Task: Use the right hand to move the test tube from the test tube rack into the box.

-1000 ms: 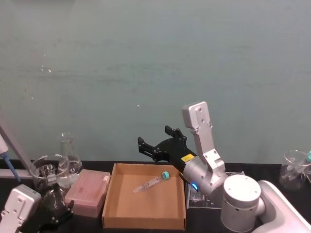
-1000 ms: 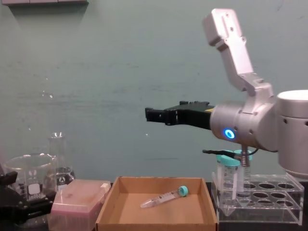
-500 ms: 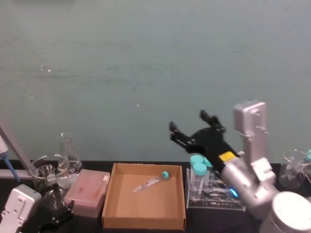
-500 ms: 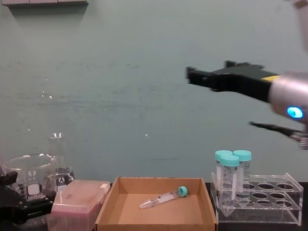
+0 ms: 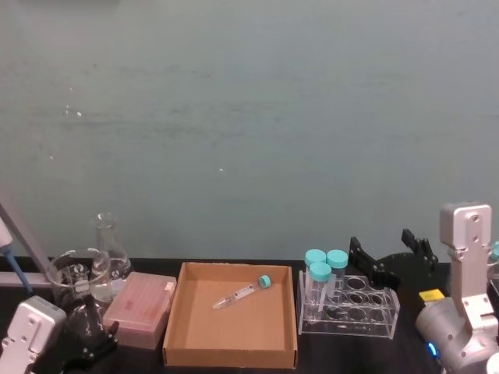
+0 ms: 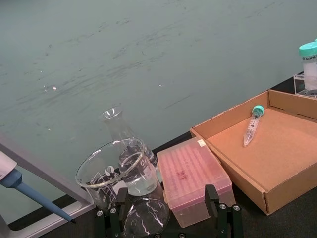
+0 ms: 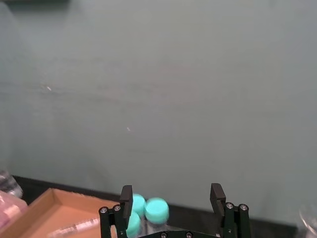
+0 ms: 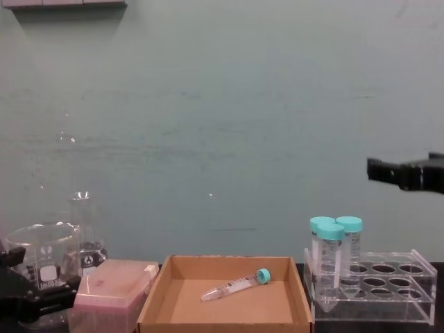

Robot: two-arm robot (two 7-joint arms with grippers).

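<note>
My left tool (image 6: 166,218) sits parked low at the near left corner of the desk (image 5: 335,354), its black fingers (image 6: 212,194) spread apart with nothing between them, just in front of the glassware and the pink plastic box (image 5: 141,308). A round beaker (image 5: 76,275) and a conical flask (image 5: 111,243) stand behind it, near the wall, and a pipette tip (image 6: 29,196) slants in at the far left.

The box (image 5: 231,354) lies at the middle of the desk, touching or just beside the pink plastic box on its left. Inside it the test tube (image 5: 242,292) lies on its side on the cardboard floor, toward the back right part, its teal cap pointing to the back right corner and its conical tip toward the middle.

Just right of the box stands the test tube rack (image 5: 348,312), holding three wider teal-capped tubes (image 5: 320,280) upright at its left end; its other holes are vacant.

My right tool (image 5: 391,261) hangs in the air above and behind the rack's right end, well apart from the box. Its two fingers (image 7: 126,196) stand wide apart and hold nothing.
</note>
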